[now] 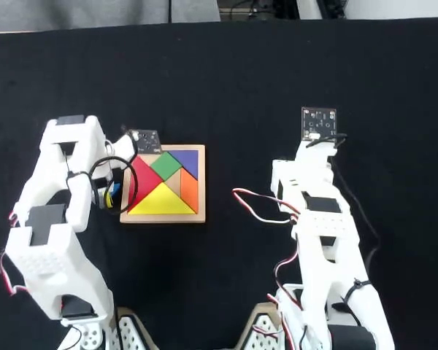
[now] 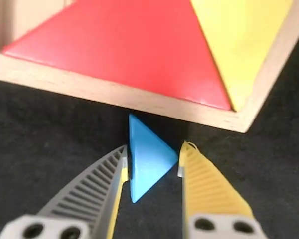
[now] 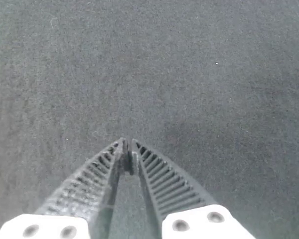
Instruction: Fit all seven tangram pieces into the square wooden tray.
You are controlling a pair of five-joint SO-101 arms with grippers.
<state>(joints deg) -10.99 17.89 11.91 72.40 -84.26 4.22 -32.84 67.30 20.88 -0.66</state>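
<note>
Noting left arm [image 1: 58, 219] standing at the near left, folded at the elbow, wrist dropped toward the left rim of the square wooden tray [image 1: 163, 218]. At its tip, left end effector [image 2: 152, 149] narrowed onto a small blue triangle [image 2: 148, 158], with gray finger [image 2: 102, 186] on one side and yellow finger [image 2: 209, 184] on the other, both against the piece's edges. Blue piece outside the tray, just beside the left rim close to the near-left corner, one tip pointing at the wood; touching the rim or not, cannot tell.

Inside the tray: red triangle [image 1: 142, 186] at left, yellow triangle [image 1: 160, 200] along the near side, green square [image 1: 165, 165] at far middle, purple piece [image 1: 187, 160] in the far right corner, orange piece [image 1: 190, 191] at right. Patch of bare wood [image 1: 174, 182] between green, yellow and orange.

Farther right, right arm [image 1: 317, 219] stretched straight away from the near edge, well apart from the tray. At its tip, right end effector [image 3: 128, 155] closed to a sliver, tips all but meeting, gripping nothing, over black tabletop [image 3: 214, 74].
</note>
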